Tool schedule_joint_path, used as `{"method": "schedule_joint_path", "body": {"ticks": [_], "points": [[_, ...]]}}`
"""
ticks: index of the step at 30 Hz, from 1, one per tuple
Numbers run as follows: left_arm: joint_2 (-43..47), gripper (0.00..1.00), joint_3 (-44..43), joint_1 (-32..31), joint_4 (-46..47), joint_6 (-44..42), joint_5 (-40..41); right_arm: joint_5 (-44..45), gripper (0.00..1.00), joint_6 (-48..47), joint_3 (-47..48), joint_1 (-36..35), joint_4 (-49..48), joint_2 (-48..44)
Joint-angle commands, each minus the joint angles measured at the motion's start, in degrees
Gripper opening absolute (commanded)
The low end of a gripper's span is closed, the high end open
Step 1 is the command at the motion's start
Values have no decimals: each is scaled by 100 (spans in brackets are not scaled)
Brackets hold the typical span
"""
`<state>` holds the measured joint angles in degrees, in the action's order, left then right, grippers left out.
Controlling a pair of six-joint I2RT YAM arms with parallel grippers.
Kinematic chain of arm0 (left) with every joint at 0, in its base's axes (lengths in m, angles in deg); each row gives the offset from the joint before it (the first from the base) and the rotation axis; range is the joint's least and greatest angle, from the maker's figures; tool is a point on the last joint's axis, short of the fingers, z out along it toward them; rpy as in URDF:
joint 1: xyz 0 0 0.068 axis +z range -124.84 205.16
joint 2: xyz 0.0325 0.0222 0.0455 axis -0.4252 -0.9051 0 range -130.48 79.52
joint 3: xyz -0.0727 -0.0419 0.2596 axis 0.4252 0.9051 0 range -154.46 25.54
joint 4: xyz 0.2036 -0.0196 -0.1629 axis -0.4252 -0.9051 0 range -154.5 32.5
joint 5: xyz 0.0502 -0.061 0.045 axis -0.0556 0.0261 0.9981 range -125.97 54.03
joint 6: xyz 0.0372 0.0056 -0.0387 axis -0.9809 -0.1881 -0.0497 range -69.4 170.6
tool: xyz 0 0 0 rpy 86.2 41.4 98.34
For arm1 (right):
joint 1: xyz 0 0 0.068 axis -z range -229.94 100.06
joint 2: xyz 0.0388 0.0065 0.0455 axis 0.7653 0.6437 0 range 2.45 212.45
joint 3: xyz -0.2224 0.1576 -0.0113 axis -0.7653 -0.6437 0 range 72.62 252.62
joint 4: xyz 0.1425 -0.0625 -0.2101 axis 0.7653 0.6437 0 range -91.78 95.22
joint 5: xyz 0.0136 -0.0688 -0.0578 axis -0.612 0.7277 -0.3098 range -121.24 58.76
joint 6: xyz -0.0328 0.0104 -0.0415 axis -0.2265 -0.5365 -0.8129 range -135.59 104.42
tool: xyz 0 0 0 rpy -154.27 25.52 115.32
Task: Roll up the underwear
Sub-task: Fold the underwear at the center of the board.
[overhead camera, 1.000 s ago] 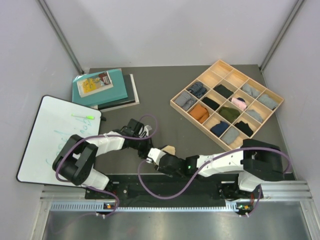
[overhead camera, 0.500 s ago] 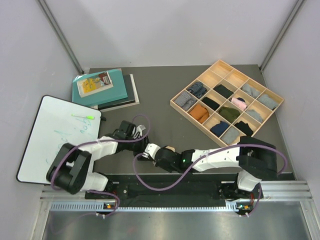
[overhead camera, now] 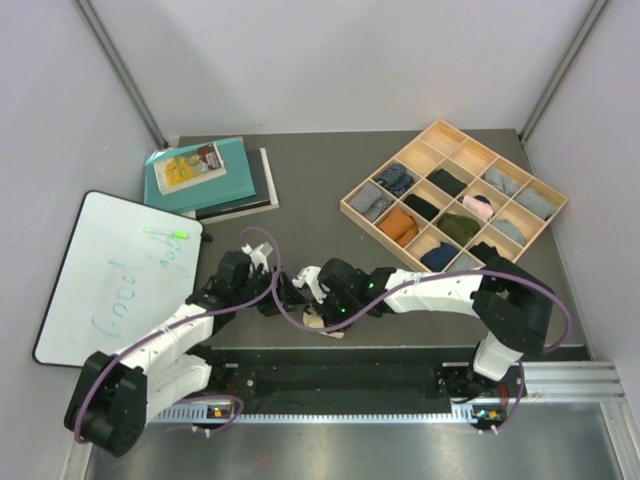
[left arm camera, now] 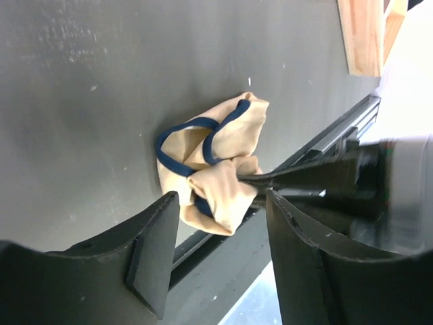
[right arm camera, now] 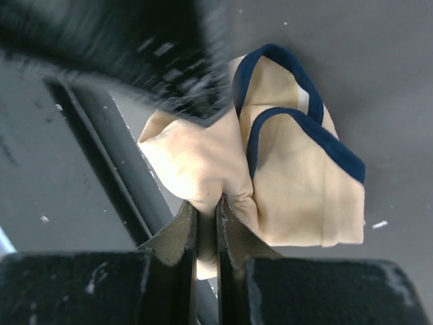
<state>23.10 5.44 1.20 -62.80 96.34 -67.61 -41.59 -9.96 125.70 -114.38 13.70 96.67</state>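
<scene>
A crumpled beige pair of underwear (left arm camera: pixel 215 157) with dark navy edging lies at the table's near edge, just short of the rail, also visible from above (overhead camera: pixel 322 323) and in the right wrist view (right arm camera: pixel 298 183). My right gripper (right arm camera: pixel 207 215) is shut on a bunched fold of it, fingers (left arm camera: pixel 284 181) reaching in from the right. My left gripper (left arm camera: pixel 220 233) is open just short of the cloth and touches nothing. From above, the left gripper (overhead camera: pixel 283 293) sits left of the right gripper (overhead camera: pixel 318 308).
A wooden compartment tray (overhead camera: pixel 346 208) with rolled socks and cloths stands at the back right. A stack of books (overhead camera: pixel 205 175) lies at the back left, and a whiteboard (overhead camera: pixel 110 280) with a green marker (overhead camera: pixel 165 233) at the left. A metal rail (left arm camera: pixel 325 139) runs along the near edge.
My left gripper has opened, let go of the underwear and drawn back to the left. My right gripper has shut on the cloth, which has shifted toward the near edge.
</scene>
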Motion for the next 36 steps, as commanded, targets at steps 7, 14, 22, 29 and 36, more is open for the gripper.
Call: {"method": "schedule_joint_path", "body": {"ticks": [7, 14, 22, 29, 36], "points": [[439, 64, 647, -468, 1127, -100, 245, -2102, 0, -53, 527, 828, 358, 606], [27, 66, 551, -1145, 1593, -161, 666, -2594, 0, -62, 616, 1127, 315, 958], [-721, 61, 375, -1593, 1743, -311, 1036, -2867, 0, -88, 660, 1382, 262, 1195], [-756, 57, 366, -1655, 1840, -433, 1388, -3078, 0, -185, 721, 1400, 244, 1424], [-747, 57, 357, -1716, 2093, -513, 1714, -3166, 0, -194, 721, 1400, 244, 1460]]}}
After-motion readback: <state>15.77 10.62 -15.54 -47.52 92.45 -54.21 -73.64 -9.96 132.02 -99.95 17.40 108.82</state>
